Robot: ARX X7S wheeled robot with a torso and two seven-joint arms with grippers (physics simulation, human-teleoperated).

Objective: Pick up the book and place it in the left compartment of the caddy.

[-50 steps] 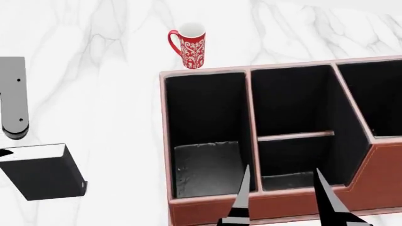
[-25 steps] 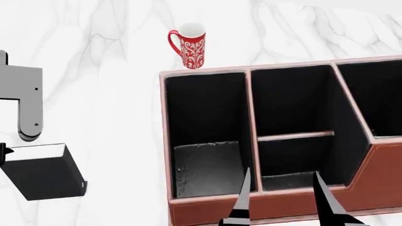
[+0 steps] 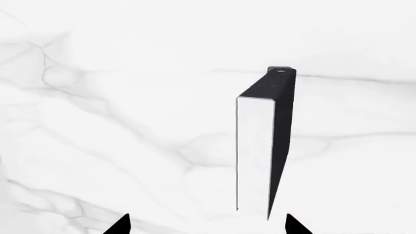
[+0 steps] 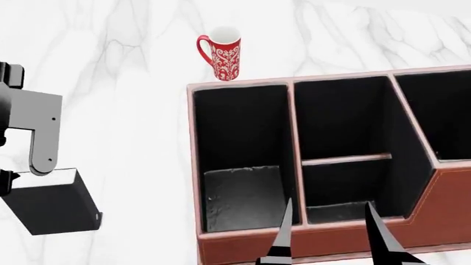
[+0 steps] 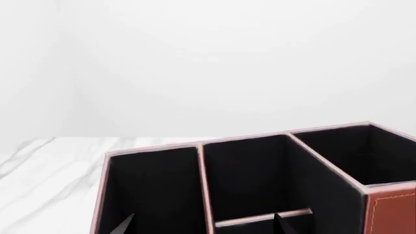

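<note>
The black book (image 4: pixel 52 205) with white page edges lies on the marble at the near left; in the left wrist view it (image 3: pixel 256 146) lies just ahead of my open, empty left gripper (image 3: pixel 206 226), nearer one finger. The left arm's grey link (image 4: pixel 41 132) hangs just above the book. The reddish-brown caddy (image 4: pixel 445 210) fills the right half. Its left compartment (image 4: pixel 243 190) is a long black-walled slot with a grey floor, empty. My right gripper (image 4: pixel 328 202) is open and empty over the caddy's near rim; in the right wrist view it (image 5: pixel 202 222) faces the caddy (image 5: pixel 390 209).
A red patterned mug (image 4: pixel 224 55) stands behind the caddy's far left corner. A cross wall (image 4: pixel 346 159) splits the caddy's middle slot. White marble table (image 4: pixel 125 83) lies between book and caddy.
The left arm's grey link has moved right and down, closer to the book. The book, caddy and right gripper have stayed about where they were.
</note>
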